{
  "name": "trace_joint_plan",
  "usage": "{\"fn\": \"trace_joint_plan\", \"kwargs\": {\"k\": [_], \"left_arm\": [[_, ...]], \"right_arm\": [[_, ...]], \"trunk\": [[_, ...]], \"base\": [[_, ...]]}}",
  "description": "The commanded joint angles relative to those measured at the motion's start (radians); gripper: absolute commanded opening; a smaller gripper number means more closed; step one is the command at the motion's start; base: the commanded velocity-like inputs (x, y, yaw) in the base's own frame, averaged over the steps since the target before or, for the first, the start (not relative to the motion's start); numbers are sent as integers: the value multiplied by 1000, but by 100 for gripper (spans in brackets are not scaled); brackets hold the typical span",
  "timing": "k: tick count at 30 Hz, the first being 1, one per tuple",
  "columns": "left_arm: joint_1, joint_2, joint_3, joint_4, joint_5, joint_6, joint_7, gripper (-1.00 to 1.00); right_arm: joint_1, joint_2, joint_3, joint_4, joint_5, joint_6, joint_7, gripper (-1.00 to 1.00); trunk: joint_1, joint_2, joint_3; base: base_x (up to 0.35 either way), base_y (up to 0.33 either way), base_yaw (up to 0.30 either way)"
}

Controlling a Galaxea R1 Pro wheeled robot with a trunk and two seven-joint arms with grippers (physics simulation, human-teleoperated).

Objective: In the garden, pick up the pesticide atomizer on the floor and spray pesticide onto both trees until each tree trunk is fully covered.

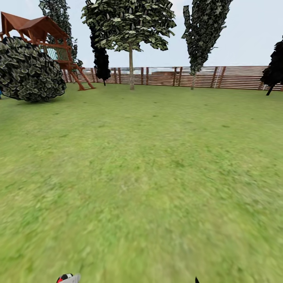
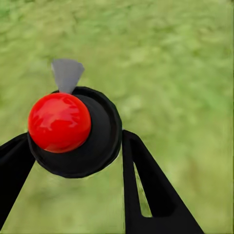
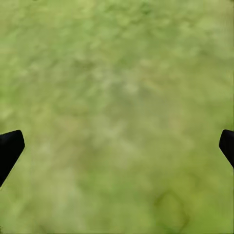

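My left gripper (image 2: 73,163) is shut on the pesticide atomizer (image 2: 92,141), seen from above as a dark round bottle with a red knob and a grey nozzle. Its top (image 1: 67,278) peeks in at the head view's lower edge. Over bare grass, my right gripper (image 3: 117,146) is open, its fingertips (image 3: 9,146) wide apart. Two trees with straight pale trunks stand far ahead by the fence, one in the middle (image 1: 131,70) and one to the right (image 1: 193,80). The floor (image 1: 149,177) between is lawn.
A brown slat fence (image 1: 236,77) closes the lawn's far side. A large round bush (image 1: 29,70) and a wooden play tower (image 1: 43,33) stand at the far left. Dark trees stand by the fence at the left (image 1: 101,59) and far right (image 1: 275,72).
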Motion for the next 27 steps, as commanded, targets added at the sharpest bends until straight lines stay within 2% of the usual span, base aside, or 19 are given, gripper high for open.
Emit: {"fn": "trace_joint_plan", "kwargs": {"k": [1,22,23,27], "left_arm": [[0,0,1,0,0,0,0,-100],[0,5,5,-4,3,-1,2,-100],[0,7,10,-6,3,-1,2,-100],[-1,5,108,-12,3,-1,1,-100]], "right_arm": [[0,0,0,1,0,0,0,100],[0,0,1,14,0,0,0,100],[0,0,1,14,0,0,0,100],[0,0,1,14,0,0,0,100]], "trunk": [[0,0,0],[0,0,0],[0,0,0],[0,0,0]], "base": [[339,0,0],[339,0,0],[340,0,0],[339,0,0]]}}
